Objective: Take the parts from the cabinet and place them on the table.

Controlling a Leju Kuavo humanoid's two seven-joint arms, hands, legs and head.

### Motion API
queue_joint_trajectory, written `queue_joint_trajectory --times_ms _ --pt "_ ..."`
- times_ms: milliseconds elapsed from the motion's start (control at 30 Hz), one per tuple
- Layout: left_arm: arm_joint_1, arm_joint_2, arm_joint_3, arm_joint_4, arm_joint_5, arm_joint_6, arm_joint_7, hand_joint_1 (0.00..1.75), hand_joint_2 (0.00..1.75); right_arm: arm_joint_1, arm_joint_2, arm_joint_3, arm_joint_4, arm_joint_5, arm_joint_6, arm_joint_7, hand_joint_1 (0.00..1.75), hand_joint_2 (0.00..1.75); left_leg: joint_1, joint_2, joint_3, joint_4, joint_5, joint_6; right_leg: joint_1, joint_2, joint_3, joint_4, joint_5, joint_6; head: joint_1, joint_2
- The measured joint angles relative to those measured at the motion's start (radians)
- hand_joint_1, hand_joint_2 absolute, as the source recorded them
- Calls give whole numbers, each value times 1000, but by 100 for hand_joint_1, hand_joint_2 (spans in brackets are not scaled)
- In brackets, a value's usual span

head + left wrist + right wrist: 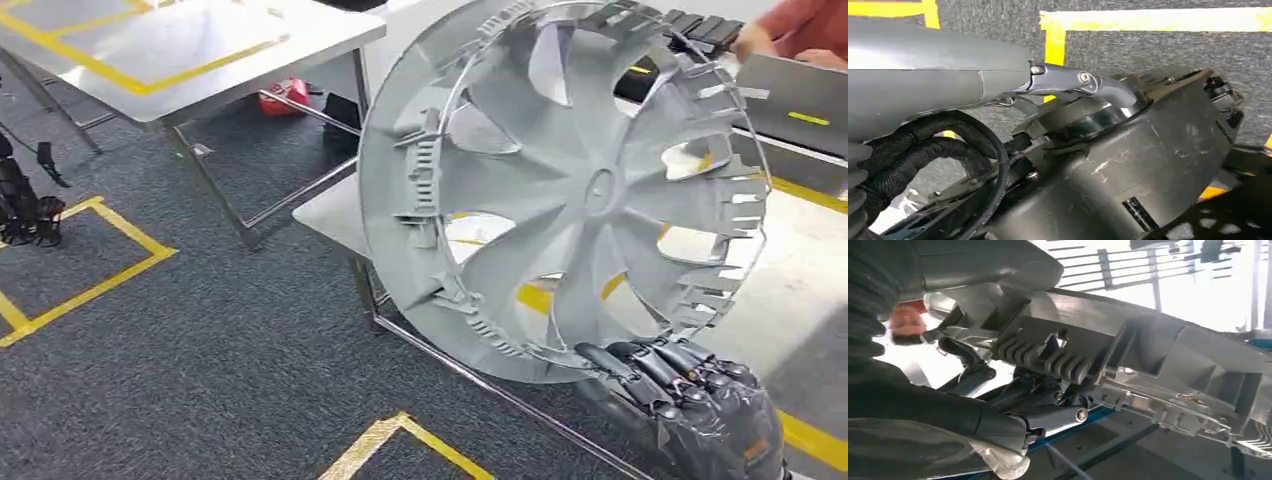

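Note:
A large round grey plastic part point(580, 190) with curved vanes and a notched rim stands upright on edge in the head view, above the near corner of a steel table point(325, 215). My right hand point(690, 395) grips its lower rim from below, dark fingers wrapped over the edge. The right wrist view shows the same rim point(1158, 360) pinched between my grey thumb point(1048, 420) and the fingers. My left hand point(25, 205) is out of the head view, holding nothing; its thumb point(1083, 82) juts out in the left wrist view.
A second steel table point(200, 60) with yellow tape stands at the back left, a red object point(285, 95) on the floor beneath it. A person's hand point(790, 30) reaches in at the top right by a black piece point(700, 30). Yellow tape marks the grey carpet point(150, 330).

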State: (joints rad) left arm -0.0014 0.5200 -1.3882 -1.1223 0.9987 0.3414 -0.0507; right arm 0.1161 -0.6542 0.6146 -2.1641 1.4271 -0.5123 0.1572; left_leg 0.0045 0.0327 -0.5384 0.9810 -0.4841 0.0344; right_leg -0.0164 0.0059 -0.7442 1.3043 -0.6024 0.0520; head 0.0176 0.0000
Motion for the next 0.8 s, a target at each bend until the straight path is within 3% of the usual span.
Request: queue_joint_trajectory --times_ms 33,100,133,167,200,300,333,367,400,467,500,533,600,633,667,733,800 --pt "0 0 0 0 2 0 0 0 175 1 0 0 0 -1 0 0 175 175 0 10 2 0 -2 -2 -3 -4 21 -37 30 3 0 0" --pt "1 -1 0 0 5 1 -1 0 175 3 0 0 0 -4 2 5 175 175 1 29 9 3 -8 -10 -5 -32 121 -216 113 5 0 0" --pt "1 0 -1 0 5 2 -2 0 175 3 0 -2 0 -6 2 6 175 175 -2 37 13 7 -13 -17 -4 -72 161 -293 121 6 0 0" --pt "2 3 -1 0 6 4 -4 0 175 1 0 -2 1 -6 4 6 175 175 -10 42 12 12 -20 -24 3 -78 177 -303 112 -7 2 0" --pt "3 3 -3 0 6 5 -4 0 175 1 0 -3 1 -7 5 7 175 175 -12 50 12 11 -18 -28 3 -62 172 -299 115 -18 -1 0" --pt "1 5 -3 0 7 11 -5 0 175 6 0 -3 1 -10 8 9 175 175 -10 75 23 11 -25 -38 1 -33 170 -301 118 -35 0 0" --pt "1 6 -3 0 7 13 -5 0 175 8 0 -4 1 -11 9 9 175 175 -6 50 21 23 -40 -45 -2 -27 172 -303 120 -42 -1 0" --pt "1 7 -4 0 7 16 -6 0 175 6 0 -5 1 -14 10 11 175 175 -5 10 -3 79 -79 -48 -3 -18 171 -302 120 -49 -8 0" --pt "1 7 -5 0 7 17 -7 0 175 6 0 -5 1 -15 11 12 175 175 -5 -14 -36 156 -120 -50 -3 -9 171 -302 121 -52 -8 0" --pt "-1 7 -5 -1 7 16 -17 0 175 6 0 -5 1 -16 13 12 175 175 -10 -30 -102 314 -182 -49 0 11 170 -302 121 -57 -10 0" --pt "-5 8 -5 -1 8 16 -17 0 175 6 0 -5 1 -16 13 12 175 175 -11 -30 -111 337 -179 -46 2 23 170 -301 121 -57 -9 0" --pt "-5 8 -5 -1 10 16 -17 0 175 6 0 -5 1 -17 14 12 175 175 -11 -31 -98 312 -151 -41 4 37 171 -301 121 -57 -9 0" --pt "-5 8 -6 -1 12 15 -17 0 175 6 0 -5 1 -18 17 12 175 175 -11 -42 -32 159 -55 -28 6 63 175 -300 121 -56 -9 0" --pt "-6 6 -7 -1 13 15 -17 0 175 6 0 -5 1 -18 18 12 175 175 -11 -73 0 77 -14 -22 6 73 175 -300 122 -55 -10 0" --pt "-6 5 -10 -1 13 16 -17 0 175 5 0 -4 1 -18 20 12 175 175 -9 -107 10 51 -23 -17 11 83 169 -297 124 -50 -8 0" --pt "-8 5 -12 -1 15 15 -18 0 175 4 0 -5 1 -18 23 13 175 175 -9 -93 14 26 -32 -17 5 104 151 -293 132 -38 -9 0" --pt "-10 5 -12 -1 15 15 -18 0 175 6 0 -4 1 -19 27 14 175 175 -8 -76 15 16 -24 -9 5 123 146 -299 140 -25 -9 0"
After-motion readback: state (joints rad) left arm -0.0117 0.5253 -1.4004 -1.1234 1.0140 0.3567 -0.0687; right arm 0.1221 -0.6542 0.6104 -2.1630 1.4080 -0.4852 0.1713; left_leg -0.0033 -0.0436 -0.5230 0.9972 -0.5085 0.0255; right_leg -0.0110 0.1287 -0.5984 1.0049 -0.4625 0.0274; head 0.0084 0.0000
